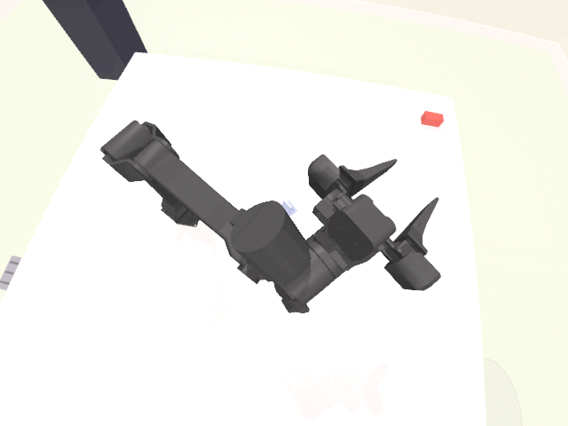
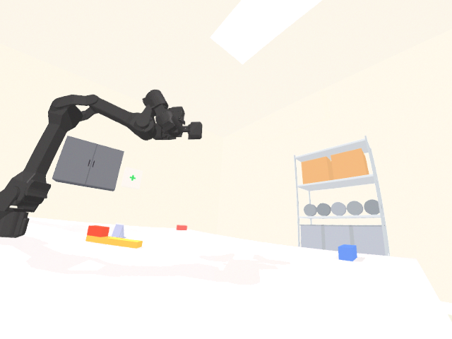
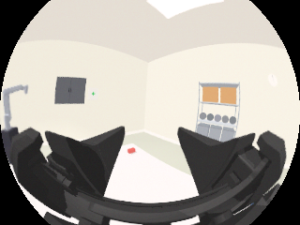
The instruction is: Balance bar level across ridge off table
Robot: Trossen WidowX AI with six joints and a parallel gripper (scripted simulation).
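My gripper is open and empty, held high above the table. In the exterior view its fingers are hard to make out. The orange-yellow bar lies low at the table surface, with a red block on its left end. The pale lavender ridge stands just behind the bar in the exterior view, and the bar is not across its top. In the top view the arm covers the bar and part of the ridge. Neither bar nor ridge shows clearly in the wrist view.
A separate red block lies near the table's far corner. A blue cube stands on the table at the right in the exterior view. A dark post rises beside the table's upper left corner.
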